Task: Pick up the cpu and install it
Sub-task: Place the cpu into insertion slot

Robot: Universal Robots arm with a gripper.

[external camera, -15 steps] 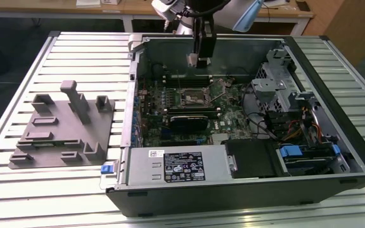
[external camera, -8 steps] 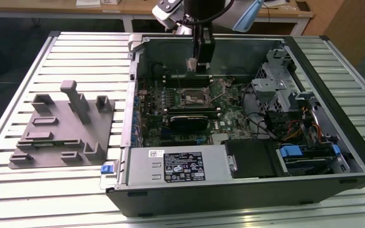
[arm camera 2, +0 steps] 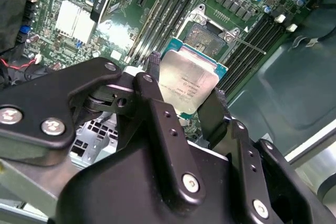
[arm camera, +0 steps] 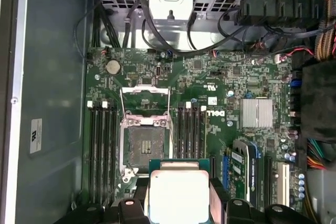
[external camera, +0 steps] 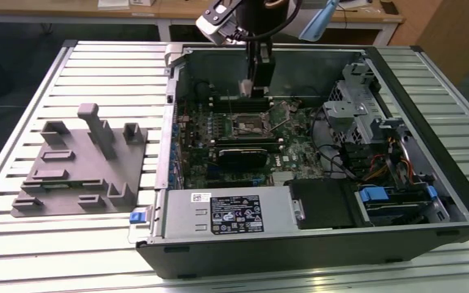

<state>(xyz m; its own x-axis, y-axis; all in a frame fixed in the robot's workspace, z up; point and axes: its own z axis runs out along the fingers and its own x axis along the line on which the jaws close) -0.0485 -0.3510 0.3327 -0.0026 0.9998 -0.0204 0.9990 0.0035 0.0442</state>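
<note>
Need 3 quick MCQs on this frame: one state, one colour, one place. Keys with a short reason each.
1. State of the socket?
A) open, empty
B) closed over a chip
C) under a cooler

2. Colour of the tray?
A) blue
B) white
C) grey

3. Where is the cpu?
A) on the tray
B) in the gripper, above the motherboard
C) in the socket

Key:
1 A: its contact field lies bare in the first wrist view.
2 C: plain grey in the exterior view.
3 B: both wrist views show it clamped at its edges, clear of the board.
</note>
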